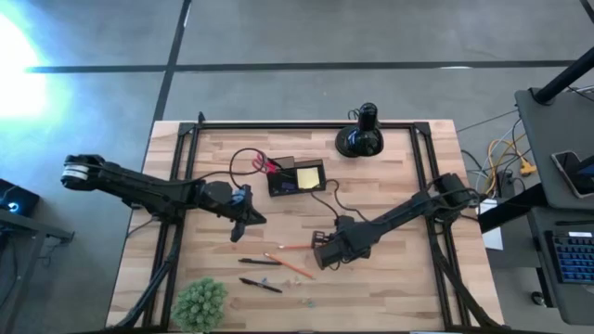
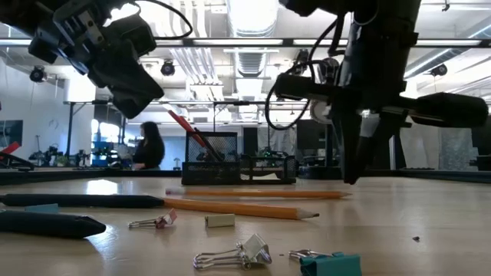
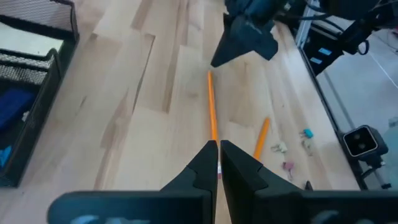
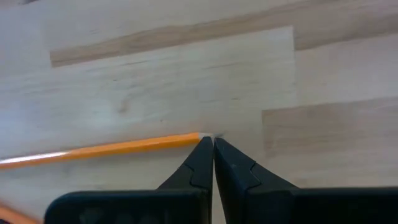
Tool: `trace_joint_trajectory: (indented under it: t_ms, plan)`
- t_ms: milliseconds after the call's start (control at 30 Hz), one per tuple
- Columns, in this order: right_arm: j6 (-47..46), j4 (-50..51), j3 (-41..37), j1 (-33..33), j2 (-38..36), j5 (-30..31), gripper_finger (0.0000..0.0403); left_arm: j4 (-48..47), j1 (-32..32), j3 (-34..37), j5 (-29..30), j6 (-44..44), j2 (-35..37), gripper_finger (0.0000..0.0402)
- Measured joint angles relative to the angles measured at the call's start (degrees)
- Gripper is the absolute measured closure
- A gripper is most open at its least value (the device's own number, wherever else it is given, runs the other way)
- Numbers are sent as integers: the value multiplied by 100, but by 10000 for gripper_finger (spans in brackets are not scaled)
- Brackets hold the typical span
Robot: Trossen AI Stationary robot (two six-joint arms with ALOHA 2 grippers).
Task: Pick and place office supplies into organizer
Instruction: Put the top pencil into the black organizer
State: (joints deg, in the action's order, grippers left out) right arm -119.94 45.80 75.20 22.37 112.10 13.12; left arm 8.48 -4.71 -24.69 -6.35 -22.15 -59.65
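left gripper (image 1: 236, 232): fingers pressed together, empty, above the orange pencil (image 1: 295, 247), left of its tip | pencil: flat on table, near side of organizer (image 1: 297, 177) | right gripper (image 1: 320, 261): fingers pressed together, tips at pencil's right end

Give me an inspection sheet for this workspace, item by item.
Surface: wooden table, dark frame.
Job's things: organizer holds scissors and a sticky pad; two pencils and two pens lie loose.
Clutter: plant ball, binder clips, black knobbed object.
Hands: left hand shut, empty; right hand shut at a pencil's end.
Cables: on both arms; more beside the table.
Surroundings: a person far behind.
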Motion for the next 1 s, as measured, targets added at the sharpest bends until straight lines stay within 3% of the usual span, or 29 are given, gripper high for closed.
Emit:
trace_joint_trajectory:
  t_ms: [867,1000]
  plan:
    - [185,-649,-398,-158,10,-106,394,14,3,55,79,2,-138,398]
    - [22,-314,-266,-174,-88,418,394,10,11,57,81,0,-155,398]
